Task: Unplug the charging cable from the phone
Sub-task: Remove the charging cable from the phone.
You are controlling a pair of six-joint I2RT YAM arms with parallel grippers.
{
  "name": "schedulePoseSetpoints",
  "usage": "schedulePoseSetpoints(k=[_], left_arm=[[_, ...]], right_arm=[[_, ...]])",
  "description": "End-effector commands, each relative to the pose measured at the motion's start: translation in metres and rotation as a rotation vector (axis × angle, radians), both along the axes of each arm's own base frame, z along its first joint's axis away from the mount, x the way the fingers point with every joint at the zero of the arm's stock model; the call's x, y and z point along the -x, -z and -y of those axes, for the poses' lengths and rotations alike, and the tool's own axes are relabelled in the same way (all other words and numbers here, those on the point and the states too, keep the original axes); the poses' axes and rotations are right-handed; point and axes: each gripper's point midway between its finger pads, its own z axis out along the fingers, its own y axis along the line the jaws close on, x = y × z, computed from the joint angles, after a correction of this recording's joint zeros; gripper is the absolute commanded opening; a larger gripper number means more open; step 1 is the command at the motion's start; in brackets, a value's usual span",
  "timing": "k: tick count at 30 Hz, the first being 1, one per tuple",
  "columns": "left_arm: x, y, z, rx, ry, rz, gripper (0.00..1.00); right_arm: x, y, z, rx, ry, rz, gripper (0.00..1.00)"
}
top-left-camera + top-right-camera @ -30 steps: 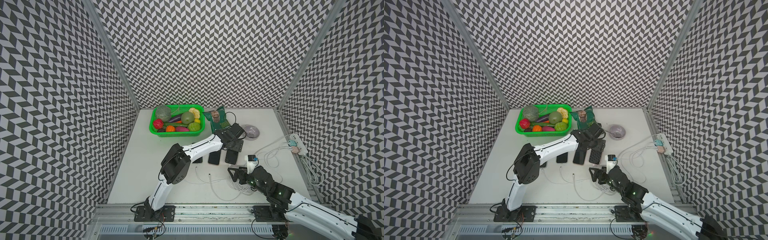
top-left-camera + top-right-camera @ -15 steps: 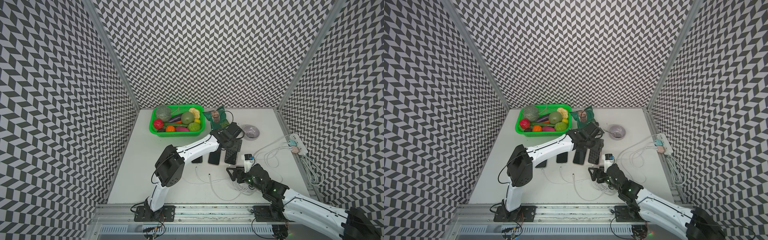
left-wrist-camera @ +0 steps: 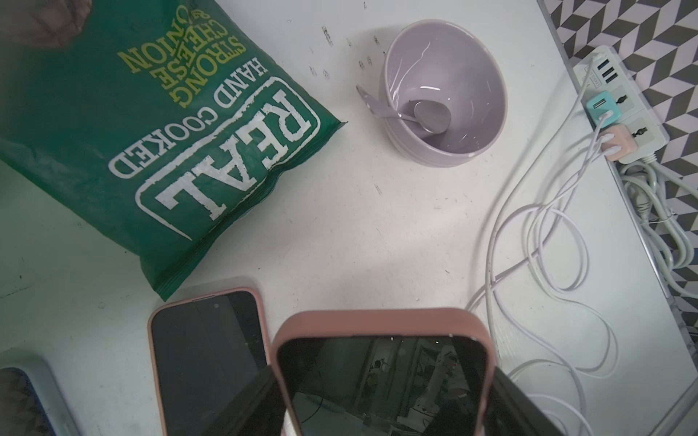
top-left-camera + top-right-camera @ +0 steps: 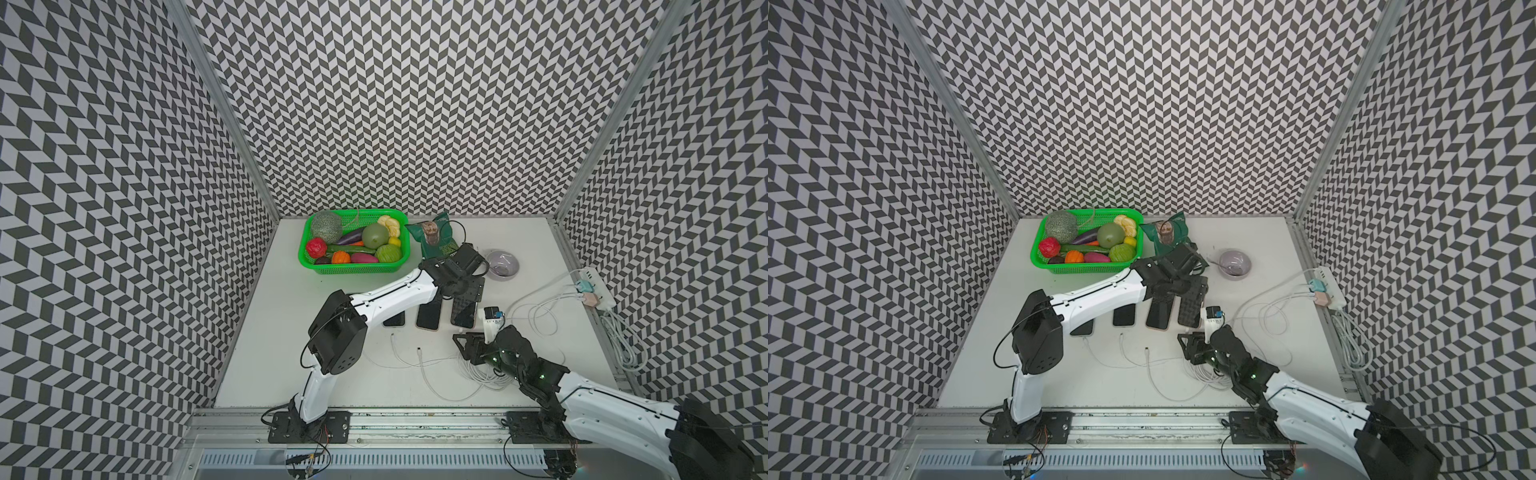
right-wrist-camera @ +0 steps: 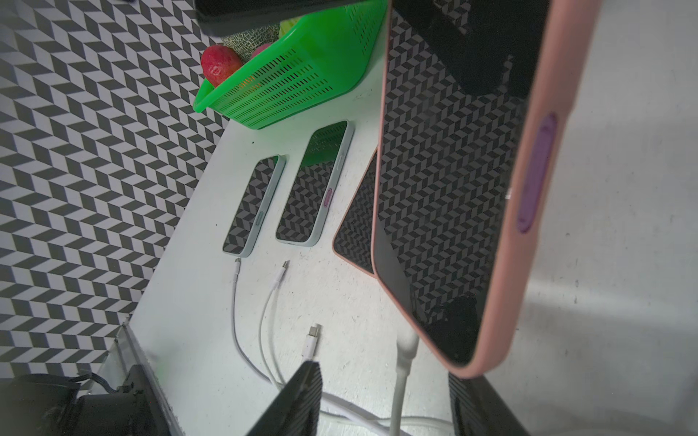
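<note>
A phone in a pink case [image 4: 463, 309] is the rightmost of several phones in a row; it also shows in the other top view as the phone [image 4: 1188, 309]. My left gripper [image 3: 383, 377] is shut on the phone [image 3: 381, 339], one finger on each long side. A white charging cable [image 5: 402, 362] is plugged into the phone's [image 5: 453, 188] near end. My right gripper [image 5: 385, 372] is open, with a finger on each side of the cable plug and not touching it. In both top views the right gripper [image 4: 467, 343] sits just in front of the phone.
Other phones [image 5: 313, 185] lie to the left with loose cable ends [image 5: 313, 336] before them. A green fruit basket [image 4: 355, 245], chip bag [image 4: 434, 237] and lilac bowl with spoon [image 4: 503, 264] stand behind. A power strip [image 4: 594, 289] lies at the right edge, coiled cables [image 4: 482, 374] under my right arm.
The right gripper's fingers have narrowed around the cable plug. The left arm's elbow has swung left and nearer the front, with its gripper still on the phone.
</note>
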Motion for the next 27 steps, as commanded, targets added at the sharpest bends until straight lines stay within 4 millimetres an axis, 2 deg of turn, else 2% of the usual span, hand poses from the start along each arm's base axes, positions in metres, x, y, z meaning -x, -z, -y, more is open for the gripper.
schedulePoseSetpoints(k=[1, 14, 27], left_arm=[[-0.003, -0.044, 0.007, 0.112, -0.001, 0.055, 0.00], [-0.002, -0.047, 0.008, 0.120, 0.002, 0.057, 0.00], [-0.005, -0.050, 0.007, 0.124, -0.004, 0.067, 0.00]], right_arm=[[-0.005, -0.009, -0.004, -0.027, -0.007, 0.041, 0.51], [-0.007, 0.002, -0.008, -0.008, -0.032, 0.007, 0.35], [-0.005, 0.006, -0.013, -0.004, -0.068, -0.020, 0.13]])
